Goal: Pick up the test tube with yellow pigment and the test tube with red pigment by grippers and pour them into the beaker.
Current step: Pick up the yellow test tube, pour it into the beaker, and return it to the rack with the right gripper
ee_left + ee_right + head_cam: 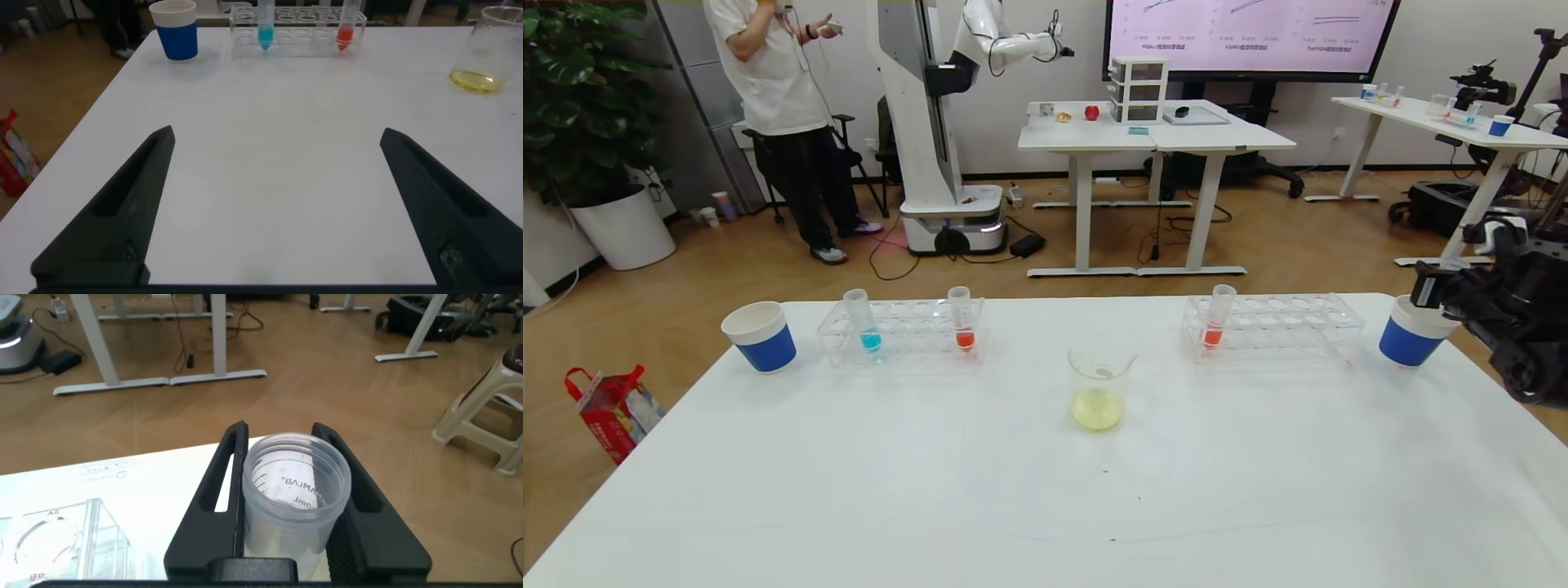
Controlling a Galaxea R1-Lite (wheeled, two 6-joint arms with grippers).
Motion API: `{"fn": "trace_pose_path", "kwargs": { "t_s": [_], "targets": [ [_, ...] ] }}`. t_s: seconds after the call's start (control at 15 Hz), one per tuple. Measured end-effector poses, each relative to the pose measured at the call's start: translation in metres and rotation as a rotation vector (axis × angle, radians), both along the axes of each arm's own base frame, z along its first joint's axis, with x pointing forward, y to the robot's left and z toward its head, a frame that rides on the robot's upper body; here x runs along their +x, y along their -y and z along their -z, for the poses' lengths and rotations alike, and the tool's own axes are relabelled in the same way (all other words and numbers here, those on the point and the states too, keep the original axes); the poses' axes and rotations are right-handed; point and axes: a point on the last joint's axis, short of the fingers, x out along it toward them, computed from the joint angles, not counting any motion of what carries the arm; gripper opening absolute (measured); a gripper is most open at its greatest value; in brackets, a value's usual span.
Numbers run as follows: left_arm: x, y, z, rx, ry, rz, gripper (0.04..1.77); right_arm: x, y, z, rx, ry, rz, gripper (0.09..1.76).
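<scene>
The beaker [1101, 384] stands mid-table with pale yellow liquid in its bottom; it also shows in the left wrist view [488, 49]. Two test tubes with red pigment stand in racks, one in the left rack [962, 320] and one in the right rack [1218, 317]. My right gripper [1425, 296] at the table's right edge is shut on a clear test tube [296, 490] in which no liquid shows; it hangs over a blue paper cup [1413, 333]. My left gripper [276, 135] is open and empty, low over the near left of the table, outside the head view.
A tube with blue liquid [864, 320] stands in the left rack [903, 331]. Another blue paper cup [760, 335] stands at the far left. The right rack [1282, 327] holds only its red tube. Beyond the table's far edge are floor, desks and a person.
</scene>
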Motion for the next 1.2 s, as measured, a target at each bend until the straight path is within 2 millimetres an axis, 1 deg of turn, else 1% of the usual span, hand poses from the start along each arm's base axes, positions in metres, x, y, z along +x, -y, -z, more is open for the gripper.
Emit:
{"fn": "trace_pose_path", "kwargs": {
  "t_s": [0.2, 0.27, 0.33, 0.4, 0.47, 0.53, 0.67, 0.73, 0.87, 1.0, 1.2],
  "targets": [
    [0.0, 0.0, 0.0, 0.0, 0.0, 0.0, 1.75, 0.002, -0.003, 0.008, 0.007, -0.018, -0.007, 0.55],
    [0.0, 0.0, 0.0, 0.0, 0.0, 0.0, 1.75, 0.002, -0.003, 0.009, 0.006, -0.021, -0.009, 0.69],
    [0.0, 0.0, 0.0, 0.001, 0.0, 0.0, 1.75, 0.002, -0.004, 0.009, 0.007, -0.021, -0.01, 1.0],
    [0.0, 0.0, 0.0, 0.0, 0.0, 0.0, 1.75, 0.002, -0.004, 0.008, 0.006, -0.018, -0.01, 1.38],
    [0.0, 0.0, 0.0, 0.001, 0.0, 0.0, 1.75, 0.001, -0.004, 0.008, 0.002, -0.011, -0.01, 1.63],
    [0.0, 0.0, 0.0, 0.0, 0.0, 0.0, 1.75, 0.001, -0.004, 0.008, 0.001, -0.007, -0.009, 1.74],
    [0.0, 0.0, 0.0, 0.001, 0.0, 0.0, 1.75, 0.0, -0.005, 0.006, -0.001, -0.004, -0.012, 1.74],
    [0.0, 0.0, 0.0, 0.0, 0.0, 0.0, 1.75, 0.001, -0.01, 0.003, -0.002, 0.003, -0.024, 1.74],
    [0.0, 0.0, 0.0, 0.0, 0.0, 0.0, 1.75, 0.004, -0.027, -0.01, -0.01, 0.031, -0.065, 1.74],
    [0.0, 0.0, 0.0, 0.0, 0.0, 0.0, 1.75, 0.007, -0.058, -0.028, -0.019, 0.068, -0.135, 1.74],
    [0.0, 0.0, 0.0, 0.0, 0.0, 0.0, 1.75, 0.004, -0.12, -0.054, -0.019, 0.1, -0.263, 1.74]
  ]
}}
